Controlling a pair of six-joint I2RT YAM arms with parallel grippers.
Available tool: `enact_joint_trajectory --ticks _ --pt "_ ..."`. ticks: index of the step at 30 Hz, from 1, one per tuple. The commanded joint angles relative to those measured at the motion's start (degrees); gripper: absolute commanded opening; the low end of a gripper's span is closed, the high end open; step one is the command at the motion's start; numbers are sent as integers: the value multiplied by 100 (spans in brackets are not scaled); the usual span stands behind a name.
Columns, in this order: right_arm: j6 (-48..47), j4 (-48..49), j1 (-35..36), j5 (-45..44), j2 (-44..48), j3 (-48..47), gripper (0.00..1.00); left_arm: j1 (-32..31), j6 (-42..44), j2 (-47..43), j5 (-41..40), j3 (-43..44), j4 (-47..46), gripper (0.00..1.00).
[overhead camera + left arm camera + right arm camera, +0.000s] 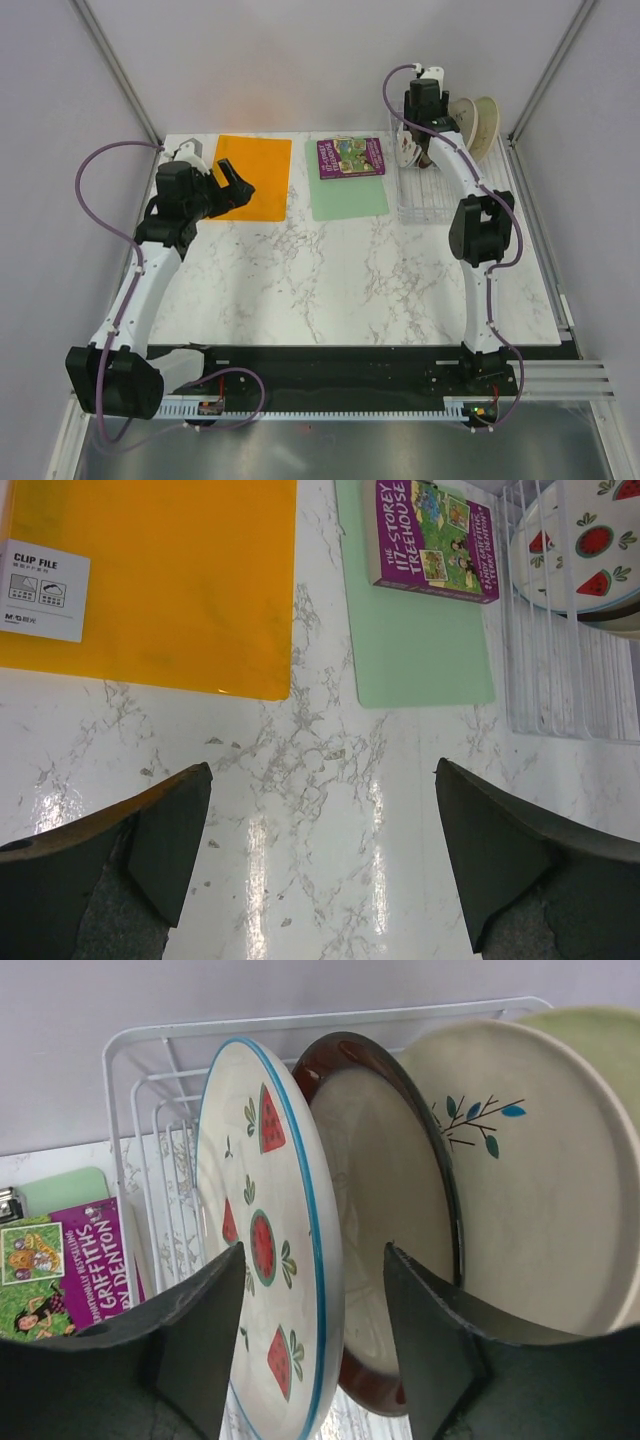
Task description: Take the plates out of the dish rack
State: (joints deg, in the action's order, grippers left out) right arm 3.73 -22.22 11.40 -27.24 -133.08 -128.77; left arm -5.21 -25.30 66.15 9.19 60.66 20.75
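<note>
**Top view.** The dish rack (435,200) sits at the upper right of the frame with the plates (478,122) standing on edge in it. My right gripper (420,125) is down among them. My left gripper (232,180) hangs at the upper left over the orange file, well apart from the rack, so the right arm is plainly the nearer one.

**Left wrist.** My left fingers are spread wide over bare marble, holding nothing. The orange file (180,580) carries a white label reading "CLIP FILE" and "M&G". On the green mat (420,650) lies a book (430,535) titled "THE 117-STOREY TREEHOUSE". The rack is at the right edge.

**Right wrist.** The watermelon plate (260,1210) stands upright, its blue rim running up the frame straight between my fingers (200,1320). They straddle it, spread, with a gap on the right side, so I judge no pinch yet. Behind it, rightward, stand the maroon-rimmed plate (390,1160), the leaf-sprig plate (540,1180) and the beige plate (600,1040). "GRIFFITHS" and "DENTON" read at lower left.
</note>
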Motion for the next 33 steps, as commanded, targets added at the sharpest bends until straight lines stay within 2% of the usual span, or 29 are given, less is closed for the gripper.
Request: enact_joint_trajectory --ticks 1,3,5,6,9,10,14,16,21,24,28,33 --pt "-179 314 -24 -176 -201 -342 64 29 306 152 4 24 -256 100" --pt "-232 349 -24 -202 -280 -368 61 29 315 188 4 16 -265 100" --pt "-267 376 -15 -237 -307 -368 51 29 324 223 -14 7 -265 100" --pt "-293 385 -24 -237 -315 -368 37 29 341 232 -23 7 -256 100" --pt "-329 490 -15 -281 -219 -237 13 29 342 205 -84 -11 -256 100" --pt "-329 525 -6 -307 -201 -201 9 29 350 205 -84 -11 -256 100" --pt "-680 613 47 -605 -113 -166 5 29 306 161 -75 -46 -265 100" --pt "-916 718 125 -799 -52 -140 0 29 298 109 -75 -55 -256 100" --pt "-1637 1209 389 -2000 185 -52 0 29 306 -5 -14 -142 -256 100" --pt "-2007 1421 591 -2328 430 -26 0 29 315 -93 13 -169 -221 100" --pt "-2104 1527 671 -2513 844 115 0 29 157 -111 -5 -134 -168 100" --pt "-2043 1387 820 -2294 1703 458 0 38 16 -181 179 -81 -151 100"
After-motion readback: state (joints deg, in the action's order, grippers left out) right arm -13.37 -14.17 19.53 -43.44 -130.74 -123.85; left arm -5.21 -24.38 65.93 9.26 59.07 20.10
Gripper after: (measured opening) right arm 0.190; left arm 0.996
